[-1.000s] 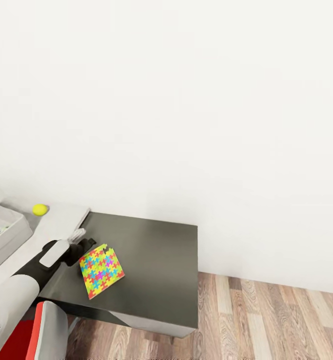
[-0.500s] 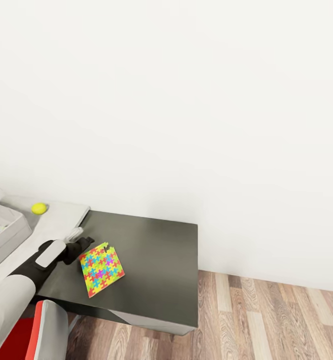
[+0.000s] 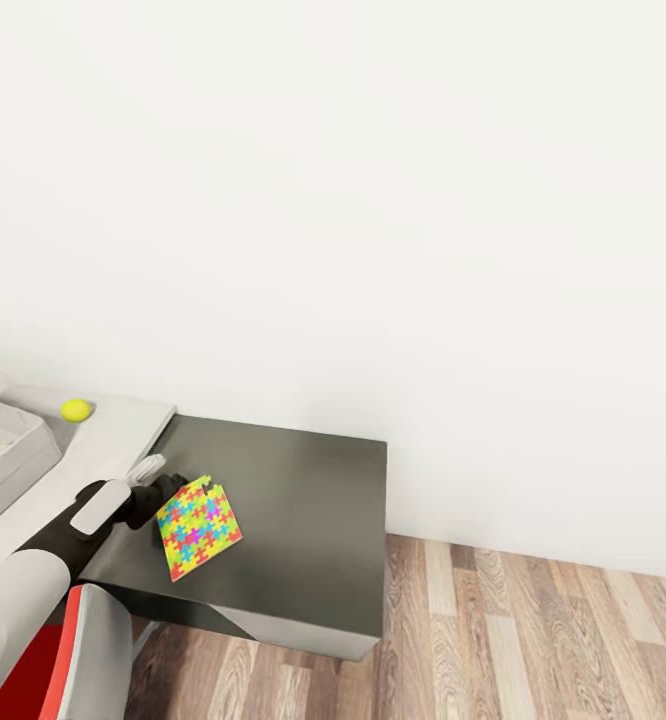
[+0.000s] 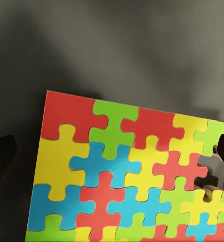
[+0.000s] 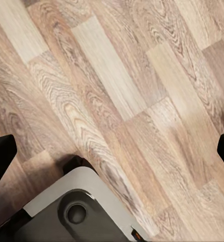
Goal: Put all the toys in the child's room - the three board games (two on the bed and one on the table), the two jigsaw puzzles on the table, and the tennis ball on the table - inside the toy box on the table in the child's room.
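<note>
Inspector: Dark table (image 3: 303,500) carries the jigsaw puzzle (image 3: 200,527), flat near its left edge.

Clerk: Handling?

Inspector: Likely thin, light, stiff; pinch the near edge. Left gripper (image 3: 169,492) touches it; clamped or released, I cannot tell.

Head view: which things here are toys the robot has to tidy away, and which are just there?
Toys for the job:
- jigsaw puzzle, on the dark table, right at the left pincer
- tennis ball, on the pale table farther back

Just there:
- dark table
- pale table
- wooden floor
- white wall
- red and grey chair
</note>
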Controlling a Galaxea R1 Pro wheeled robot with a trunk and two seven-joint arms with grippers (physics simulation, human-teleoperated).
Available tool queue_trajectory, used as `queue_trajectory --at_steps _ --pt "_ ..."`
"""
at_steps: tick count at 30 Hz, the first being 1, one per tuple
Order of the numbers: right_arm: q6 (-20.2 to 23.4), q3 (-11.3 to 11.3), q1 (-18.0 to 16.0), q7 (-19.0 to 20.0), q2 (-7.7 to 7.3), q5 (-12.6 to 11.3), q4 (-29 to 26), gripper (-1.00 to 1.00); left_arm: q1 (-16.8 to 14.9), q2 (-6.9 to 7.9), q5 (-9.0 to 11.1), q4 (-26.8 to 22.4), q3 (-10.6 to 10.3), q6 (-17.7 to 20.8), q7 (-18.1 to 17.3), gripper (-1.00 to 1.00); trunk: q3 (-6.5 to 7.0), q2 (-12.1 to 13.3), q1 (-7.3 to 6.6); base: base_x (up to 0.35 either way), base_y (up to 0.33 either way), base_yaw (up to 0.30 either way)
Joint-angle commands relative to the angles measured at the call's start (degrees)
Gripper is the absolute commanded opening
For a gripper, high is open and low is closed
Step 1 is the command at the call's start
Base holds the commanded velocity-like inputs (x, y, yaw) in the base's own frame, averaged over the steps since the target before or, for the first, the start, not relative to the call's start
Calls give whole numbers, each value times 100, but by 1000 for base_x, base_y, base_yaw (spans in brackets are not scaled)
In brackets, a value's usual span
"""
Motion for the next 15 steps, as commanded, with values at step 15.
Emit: queue_trajectory --at_steps 15 --pt "21 2 3 -24 -3 36 0 100 -4 11 60 -13 -40 -1 41 100 -9 -11 4 -1 -1 0"
